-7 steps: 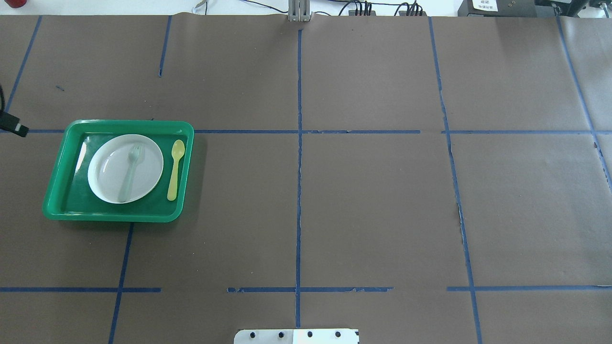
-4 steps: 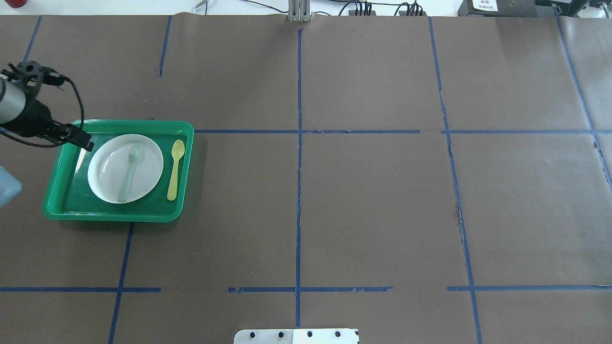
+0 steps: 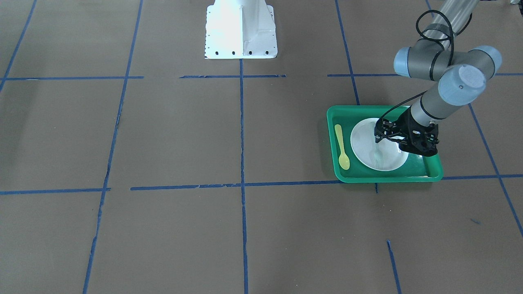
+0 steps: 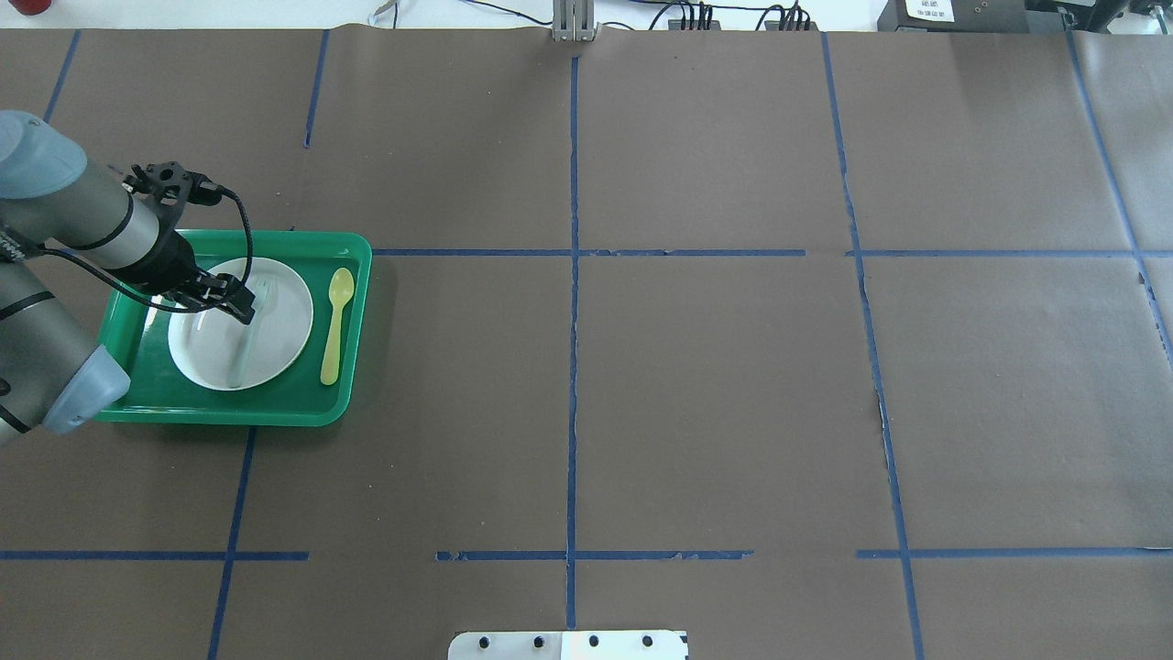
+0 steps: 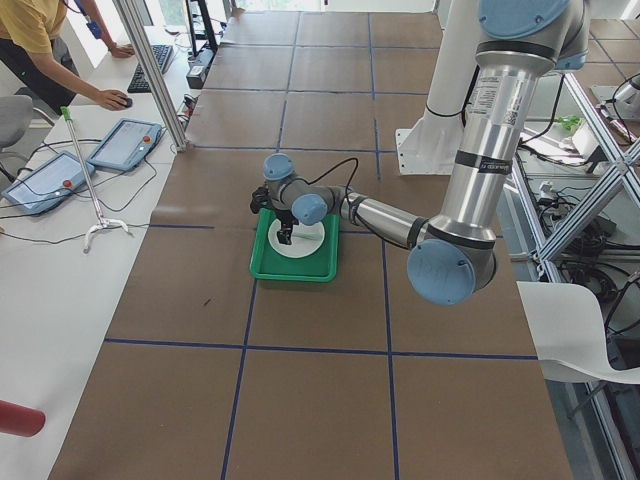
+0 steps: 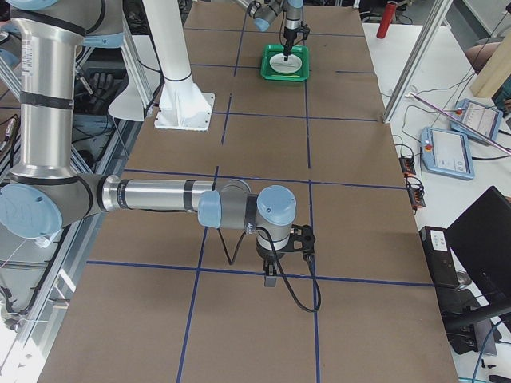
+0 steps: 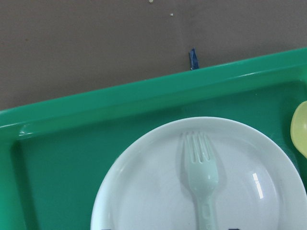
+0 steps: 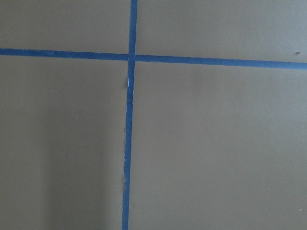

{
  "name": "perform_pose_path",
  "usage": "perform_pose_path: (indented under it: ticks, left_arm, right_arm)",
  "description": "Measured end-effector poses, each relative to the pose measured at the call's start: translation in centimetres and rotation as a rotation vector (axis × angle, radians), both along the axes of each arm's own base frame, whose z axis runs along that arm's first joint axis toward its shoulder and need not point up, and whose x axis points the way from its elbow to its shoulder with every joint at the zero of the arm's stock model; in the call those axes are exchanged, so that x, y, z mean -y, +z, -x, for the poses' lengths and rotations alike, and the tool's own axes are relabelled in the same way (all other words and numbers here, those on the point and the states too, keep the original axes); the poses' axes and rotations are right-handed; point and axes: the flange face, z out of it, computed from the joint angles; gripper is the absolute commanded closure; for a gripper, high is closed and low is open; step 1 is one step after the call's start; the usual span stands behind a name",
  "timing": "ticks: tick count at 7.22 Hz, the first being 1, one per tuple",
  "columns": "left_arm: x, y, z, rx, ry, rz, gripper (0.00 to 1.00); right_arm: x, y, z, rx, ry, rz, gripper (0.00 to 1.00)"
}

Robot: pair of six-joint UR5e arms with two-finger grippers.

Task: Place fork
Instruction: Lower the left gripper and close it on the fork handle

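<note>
At the left of the overhead view, your left gripper [image 4: 240, 310] has moved in. A second ago only its tip showed at the frame's edge. It then crossed the green tray's [image 4: 229, 411] upper left corner and now hangs over the white plate [image 4: 203, 353]. The fork [image 4: 243, 353] lies on that plate exactly as before, tines toward the top of the frame and handle running down toward the plate's lower rim. In the left wrist view the gripper's two dark tips just show at the bottom edge, spread to either side of the handle and gripping nothing. Just right of the plate, the yellow spoon [image 4: 335, 325] has not moved on the tray floor.

Further right, brown paper [image 4: 715, 385] covers the table, marked into squares by blue tape [image 4: 573, 367]. In the right side view your right gripper [image 6: 271, 275] points down near a tape crossing; you cannot tell how its jaws stand. In the left side view, a person in yellow [image 5: 35, 35] stands at a white bench, upper left.
</note>
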Motion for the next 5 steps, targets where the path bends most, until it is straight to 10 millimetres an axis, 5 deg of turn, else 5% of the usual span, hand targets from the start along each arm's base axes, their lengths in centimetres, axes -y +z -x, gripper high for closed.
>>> perform_pose_path:
  ticks: [4, 5]
  left_arm:
    - [-0.7, 0.6, -2.0, 0.007, 0.021, 0.019, 0.53]
    - [-0.6, 1.0, -2.0, 0.009, 0.023, 0.02, 0.66]
  right_arm:
    - [0.0, 0.0, 0.0, 0.0, 0.0, 0.0, 0.0]
    - [0.0, 0.0, 0.0, 0.0, 0.0, 0.0, 0.0]
